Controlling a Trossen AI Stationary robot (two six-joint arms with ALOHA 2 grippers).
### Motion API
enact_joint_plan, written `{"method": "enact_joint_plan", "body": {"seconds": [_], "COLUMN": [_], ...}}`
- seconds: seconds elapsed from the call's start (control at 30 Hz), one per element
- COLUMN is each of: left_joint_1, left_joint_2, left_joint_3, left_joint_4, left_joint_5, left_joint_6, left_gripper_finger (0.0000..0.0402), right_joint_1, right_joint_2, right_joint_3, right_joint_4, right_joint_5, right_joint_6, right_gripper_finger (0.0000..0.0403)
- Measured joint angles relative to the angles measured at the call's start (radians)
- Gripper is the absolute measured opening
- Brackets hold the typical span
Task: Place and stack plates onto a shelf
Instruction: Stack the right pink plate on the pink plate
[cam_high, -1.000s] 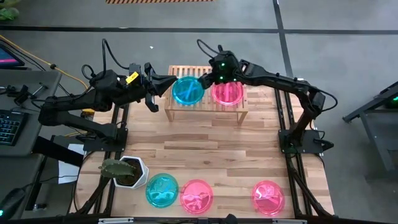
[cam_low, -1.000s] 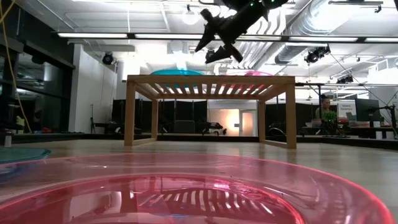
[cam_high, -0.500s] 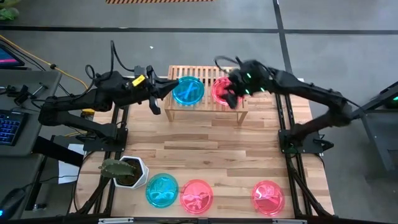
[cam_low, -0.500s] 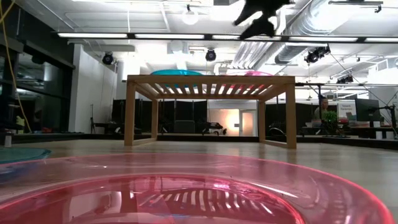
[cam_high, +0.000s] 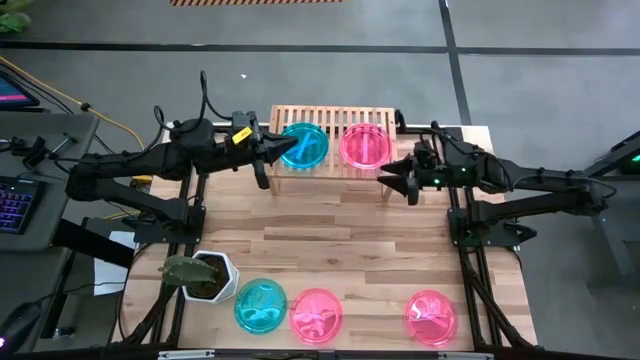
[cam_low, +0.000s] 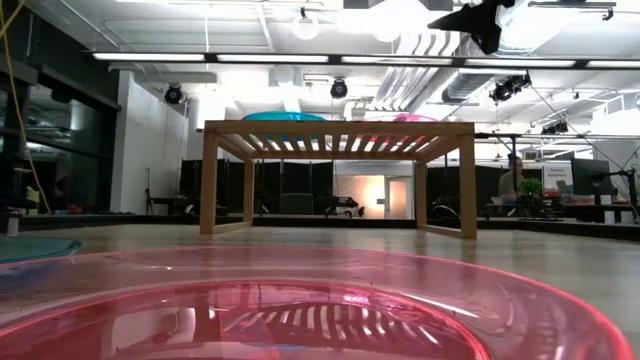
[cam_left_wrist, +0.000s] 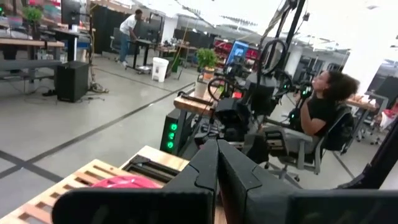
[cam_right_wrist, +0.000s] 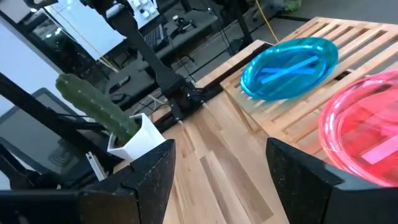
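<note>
A teal plate (cam_high: 304, 146) and a pink plate (cam_high: 365, 146) lie side by side on the slatted top of the wooden shelf (cam_high: 335, 112). In the low view the shelf (cam_low: 338, 128) carries the teal plate (cam_low: 285, 116) and the pink plate (cam_low: 410, 117). Another teal plate (cam_high: 261, 306) and two pink plates (cam_high: 317, 314) (cam_high: 431, 316) rest on the table near its near edge. My left gripper (cam_high: 280, 152), shut (cam_left_wrist: 217, 155), hovers well above the teal plate's left rim. My right gripper (cam_high: 392, 178) is open (cam_right_wrist: 221, 162), raised off the shelf's right near corner (cam_low: 478, 20). My left gripper's shut fingers (cam_high: 272, 152) come level from the table's left high above the left rim (cam_high: 284, 150) of the teal plate on the shelf. They do not touch it.
A white hexagonal pot with a cactus (cam_high: 205, 275) stands at the table's near left. The nearest pink plate (cam_low: 300, 310) fills the low view's foreground. People sit and stand at desks beyond the table in the left wrist view (cam_left_wrist: 320, 112).
My right gripper has drawn back from above the shelf between the two plates, swinging toward the table's right and near side, and now sits beside the shelf's right end. My left gripper has crept right toward the teal plate. The plates have stayed in place.
</note>
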Motion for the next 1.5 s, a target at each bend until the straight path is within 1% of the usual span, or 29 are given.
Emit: {"method": "enact_joint_plan", "body": {"seconds": [0.13,0.23,0.3,0.4,0.43,0.5,0.63,0.73,0.9,0.97,1.03,1.17,1.23,1.37,1.5], "left_joint_1": [0.000,0.000,0.000,0.000,0.000,0.000,0.000,0.000,0.000,0.000,0.000,0.000,0.000,0.000,0.000], "left_joint_2": [0.000,0.000,0.001,0.000,0.000,0.000,0.000,0.000,0.000,0.000,0.000,0.000,0.000,0.000,0.000], "left_joint_3": [0.000,0.000,0.000,0.000,0.000,0.000,0.000,0.000,0.000,0.000,0.000,0.000,0.000,0.000,0.000], "left_joint_4": [-0.003,-0.007,-0.008,-0.008,-0.008,-0.008,-0.009,-0.010,-0.014,-0.014,-0.014,-0.014,-0.014,-0.014,-0.014], "left_joint_5": [0.000,0.000,0.000,0.000,0.000,0.000,0.000,0.000,0.000,0.000,0.000,0.000,0.000,0.000,0.000], "left_joint_6": [0.000,0.000,-0.001,-0.013,-0.016,-0.016,-0.017,-0.017,-0.017,-0.017,-0.017,-0.018,-0.018,-0.018,-0.027], "left_gripper_finger": [0.0000,0.0000,0.0000,0.0000,0.0000,0.0000,0.0000,0.0000,0.0000,0.0000,0.0000,0.0000,0.0000,0.0000,0.0000], "right_joint_1": [0.000,0.000,0.000,0.026,0.051,0.127,0.332,0.495,0.714,0.780,0.831,0.903,0.924,0.937,0.951], "right_joint_2": [0.002,0.010,0.018,0.039,0.049,0.062,0.099,0.124,0.182,0.221,0.254,0.298,0.305,0.305,0.305], "right_joint_3": [0.000,0.000,0.000,0.000,0.000,0.000,-0.001,-0.001,-0.001,-0.001,-0.025,-0.170,-0.230,-0.287,-0.316], "right_joint_4": [-0.002,-0.012,-0.045,-0.190,-0.255,-0.404,-0.675,-0.761,-0.763,-0.759,-0.712,-0.446,-0.362,-0.285,-0.288], "right_joint_5": [-0.011,-0.054,-0.138,-0.325,-0.366,-0.389,-0.336,-0.321,-0.291,-0.274,-0.271,-0.317,-0.327,-0.316,-0.321], "right_joint_6": [0.002,0.024,0.088,0.200,0.226,0.265,0.365,0.476,0.670,0.727,0.781,0.920,0.992,1.093,1.143], "right_gripper_finger": [0.0236,0.0236,0.0236,0.0236,0.0236,0.0236,0.0236,0.0236,0.0236,0.0236,0.0236,0.0236,0.0236,0.0236,0.0236]}}
